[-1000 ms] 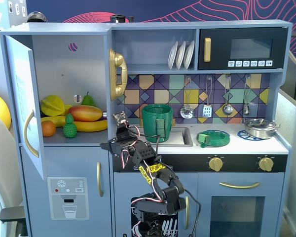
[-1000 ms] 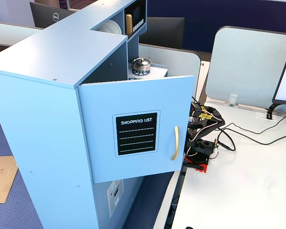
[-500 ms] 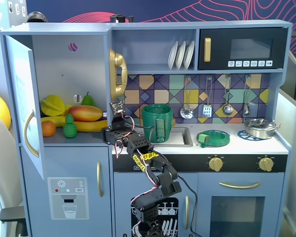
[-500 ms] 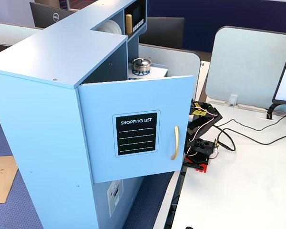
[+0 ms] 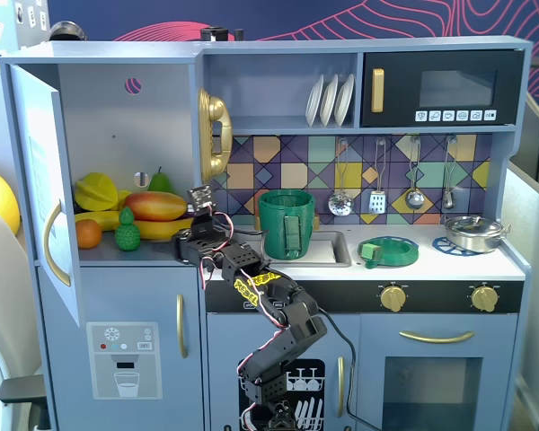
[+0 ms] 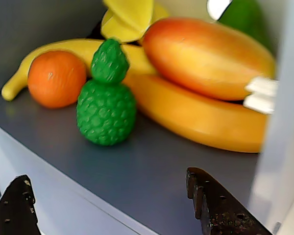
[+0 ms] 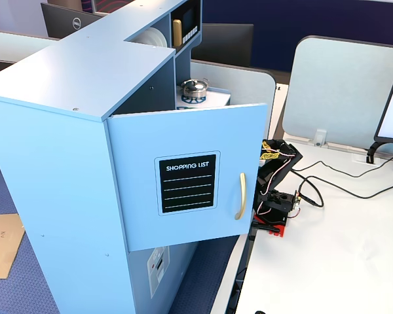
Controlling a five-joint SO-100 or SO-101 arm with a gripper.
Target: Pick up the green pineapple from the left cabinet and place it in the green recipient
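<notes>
gripper (image 6: 112,205): jaws wide apart, holding nothing | green pineapple (image 6: 106,98): standing on the left cabinet (image 5: 117,117) shelf, beside the orange (image 6: 56,78), maybe touching the banana (image 6: 201,117) | green recipient (image 5: 286,224): in the sink

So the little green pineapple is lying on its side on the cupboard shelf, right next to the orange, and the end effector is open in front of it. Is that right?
Not quite: the green pineapple stands upright, crown up, as the wrist view shows. It is beside the orange on the shelf, and the end effector is open in front of it.
</notes>
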